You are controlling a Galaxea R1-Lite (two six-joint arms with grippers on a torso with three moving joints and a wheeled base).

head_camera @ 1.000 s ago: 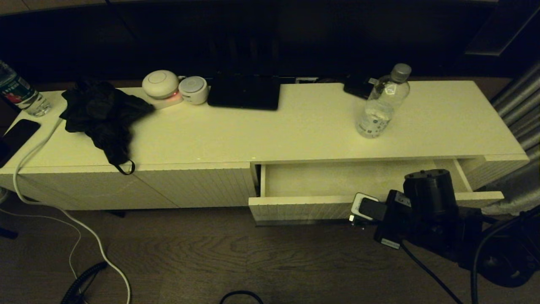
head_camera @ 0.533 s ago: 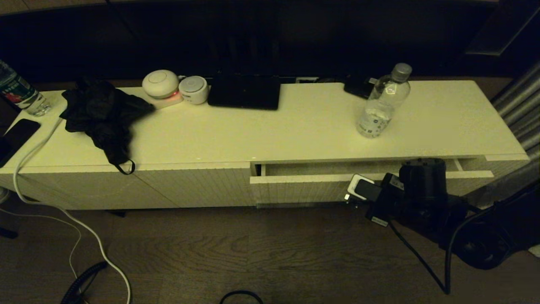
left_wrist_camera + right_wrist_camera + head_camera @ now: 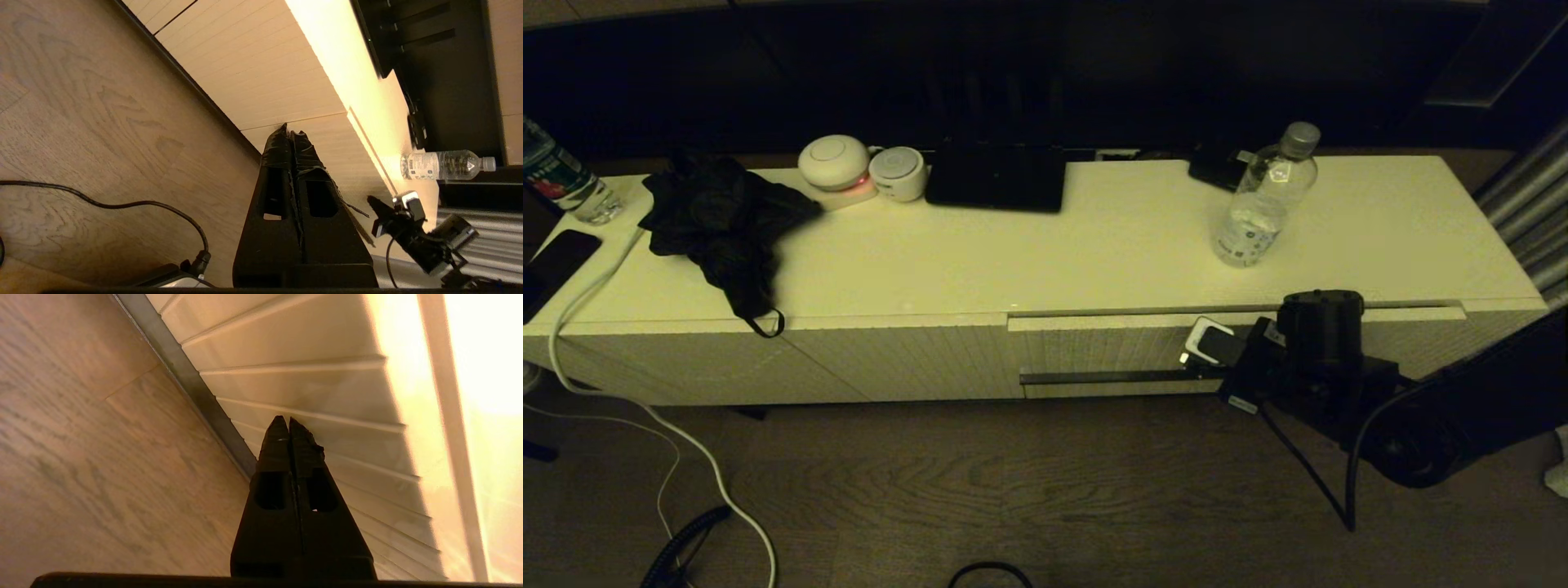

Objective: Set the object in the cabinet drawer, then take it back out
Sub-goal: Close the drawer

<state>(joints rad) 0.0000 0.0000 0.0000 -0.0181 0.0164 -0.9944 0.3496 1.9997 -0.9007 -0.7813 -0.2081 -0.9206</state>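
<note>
The drawer [image 3: 1111, 351] was shut, or very nearly shut, with its ribbed front in line with the rest of the white cabinet [image 3: 1029, 253]. The little clear bottle [image 3: 1262, 200] stood upright on top of the cabinet, nearer the front edge, above the right part of the drawer. So the bottle was out and the drawer was pushed in. From how things lay, the job looked as good as finished, though the pictures cannot tell if the bottle had ever been inside. If it had not, the drawer would need pulling open for all the steps to be done. The right gripper [image 3: 289, 424] was low in front of the drawer, toward its right half, beside the long dark handle strip [image 3: 1094, 377]. Its two fingers were pressed tight together with nothing between them. The tips were at the ribbed front, just touching it or only a tiny bit away; it was hard to be sure which. The left gripper [image 3: 291, 132] was parked off to the side, well above the floor [image 3: 980, 490], pointing toward the cabinet. Its fingers were closed too, and it held nothing.
</note>
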